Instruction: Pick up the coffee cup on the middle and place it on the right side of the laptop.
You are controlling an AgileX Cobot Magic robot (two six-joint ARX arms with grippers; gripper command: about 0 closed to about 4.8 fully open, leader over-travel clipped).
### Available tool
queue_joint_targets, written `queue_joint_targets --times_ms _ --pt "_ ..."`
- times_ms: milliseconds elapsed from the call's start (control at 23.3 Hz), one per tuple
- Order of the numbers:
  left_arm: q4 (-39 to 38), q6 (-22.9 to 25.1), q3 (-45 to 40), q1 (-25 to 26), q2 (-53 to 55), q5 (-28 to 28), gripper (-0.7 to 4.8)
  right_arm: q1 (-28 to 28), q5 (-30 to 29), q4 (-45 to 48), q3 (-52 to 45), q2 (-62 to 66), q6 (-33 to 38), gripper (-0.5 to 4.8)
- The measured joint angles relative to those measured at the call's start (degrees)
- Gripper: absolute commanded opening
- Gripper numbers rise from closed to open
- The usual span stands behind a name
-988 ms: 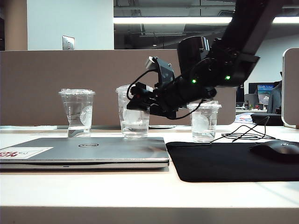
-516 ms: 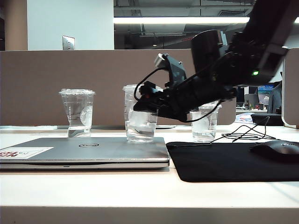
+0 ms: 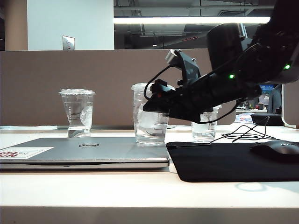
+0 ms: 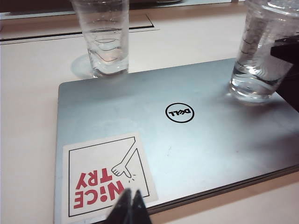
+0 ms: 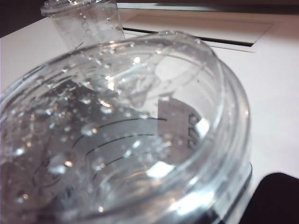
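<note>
The coffee cup (image 3: pixel 150 114), clamped in my right gripper (image 3: pixel 156 100), is drifting rightward over the laptop (image 3: pixel 84 151) toward its right edge, while my left gripper (image 4: pixel 131 205) is hanging pinched shut above the laptop's sticker

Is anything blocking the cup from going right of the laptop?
Nothing visible. The right gripper holds the coffee cup over the right edge of the laptop; a black mat, a mouse and, farther back, another cup lie beyond. Left gripper hovers by its sticker.

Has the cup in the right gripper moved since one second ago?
Yes. The coffee cup, held in the right gripper, moved rightward along the laptop, toward its right edge.
</note>
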Motion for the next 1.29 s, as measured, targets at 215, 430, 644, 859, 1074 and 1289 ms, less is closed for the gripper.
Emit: queue_joint_targets --times_ms 215,430,644,859,1074,1289 --pt "0.0 0.0 0.0 0.0 0.0 0.0 -0.05 -0.4 -0.1 0.2 -1.4 -0.9 0.0 3.23" --pt "0.0 0.0 0.0 0.0 0.0 0.0 -0.05 -0.4 -0.2 0.1 -1.4 -0.9 0.0 3.23" --pt "0.0 0.0 0.0 0.0 0.0 0.0 -0.05 -0.6 0.0 2.4 -4.0 -1.5 0.0 3.23" --pt "0.0 0.0 0.0 0.0 0.0 0.0 -0.05 -0.6 1.9 3.4 -7.6 -4.1 -0.9 3.23" --pt "0.0 0.0 0.0 0.0 0.0 0.0 -0.05 -1.2 3.4 0.4 -7.9 -6.7 -2.6 3.23" --pt "0.0 0.0 0.0 0.0 0.0 0.0 -0.05 -3.7 3.6 -2.0 -8.4 -8.9 -3.3 3.23"
